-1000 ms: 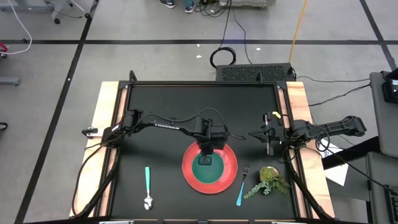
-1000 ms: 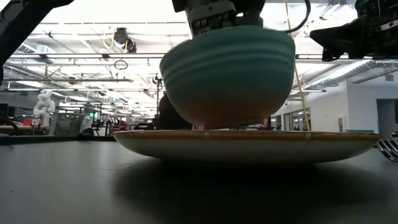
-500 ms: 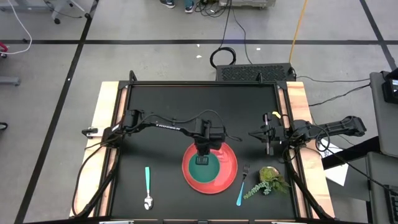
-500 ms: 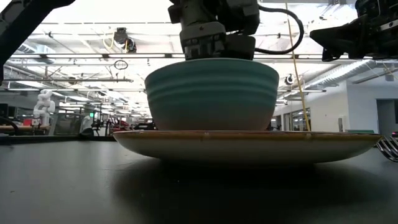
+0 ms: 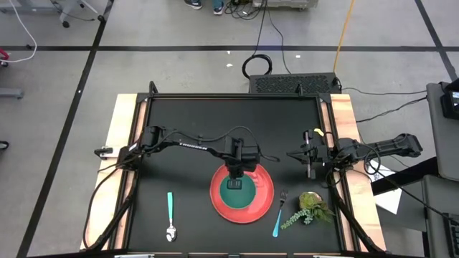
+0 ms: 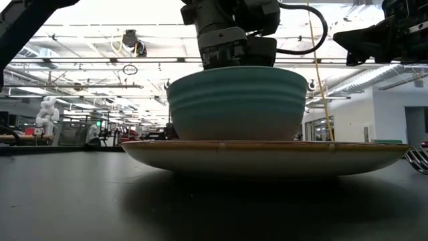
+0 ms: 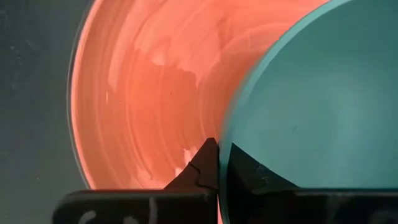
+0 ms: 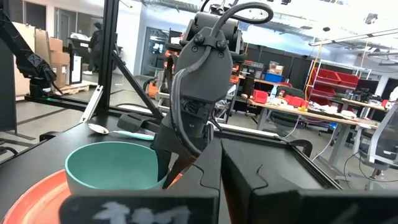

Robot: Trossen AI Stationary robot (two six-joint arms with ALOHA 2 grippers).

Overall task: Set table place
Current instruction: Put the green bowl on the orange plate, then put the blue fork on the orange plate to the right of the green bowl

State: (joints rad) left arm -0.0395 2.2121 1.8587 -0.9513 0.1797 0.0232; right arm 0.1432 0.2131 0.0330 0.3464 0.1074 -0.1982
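One camera looks straight down on my worktop [image 5: 193, 122]; another sits level, close against the plate [image 6: 267, 155] both share.

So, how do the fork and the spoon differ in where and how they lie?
The spoon lies well clear of the red plate on the left arm's side, while the fork lies close beside the plate's other edge, next to the plant sprig. The spoon lies nearly straight, its bowl toward the near edge; the fork is slanted, its tines pointing away from that edge. Both have teal handles, and no gripper touches either.
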